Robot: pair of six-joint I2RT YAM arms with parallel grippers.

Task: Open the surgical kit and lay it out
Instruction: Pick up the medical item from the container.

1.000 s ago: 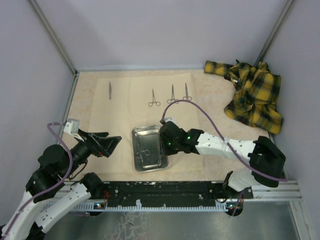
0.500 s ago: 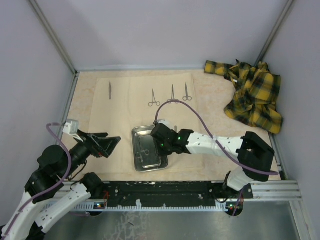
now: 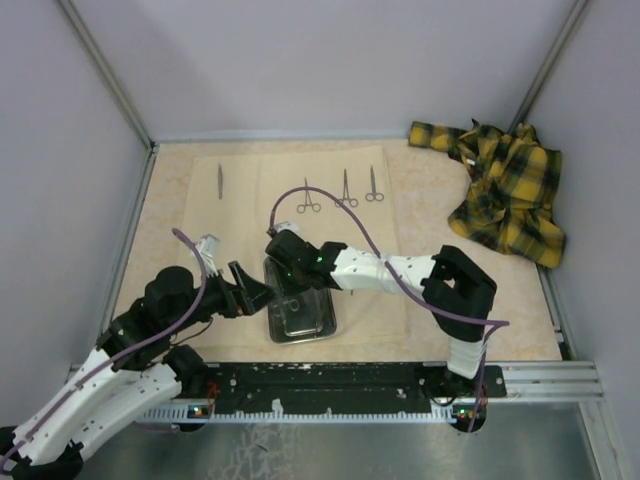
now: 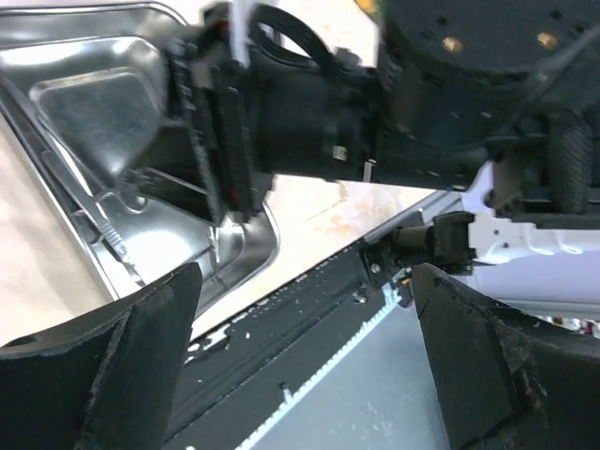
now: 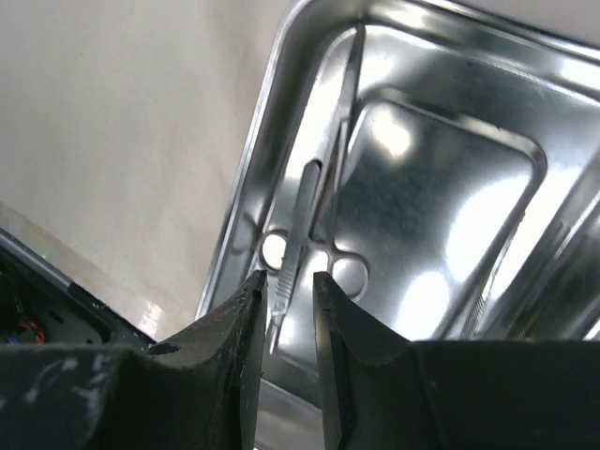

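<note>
The shiny steel tray [image 3: 303, 337] sits on the spread pale beige wrap [image 3: 365, 230], with thin instruments [image 3: 289, 306] lying in it. My right gripper [image 3: 283, 262] hangs over the tray's far left part. In the right wrist view its jaws [image 5: 286, 281] are slightly apart, straddling a slim flat metal handle [image 5: 302, 246] without gripping it. A ring-handled clamp [image 5: 349, 274] lies beside it. My left gripper [image 3: 252, 291] is wide open and empty at the tray's left edge. The left wrist view shows the tray [image 4: 84, 103]. Tweezers [image 3: 220, 181] and three clamps [image 3: 308, 200] lie in a row on the wrap.
A yellow-and-black plaid cloth [image 3: 505, 195] is bunched at the back right corner. The black base rail [image 3: 330, 385] runs along the near edge. The right arm's purple cable [image 3: 340, 205] arcs over the laid-out clamps. Grey walls close in left, back and right.
My right gripper has moved left across the tray to its far left part. My left gripper has swung right and come up to the tray's left edge.
</note>
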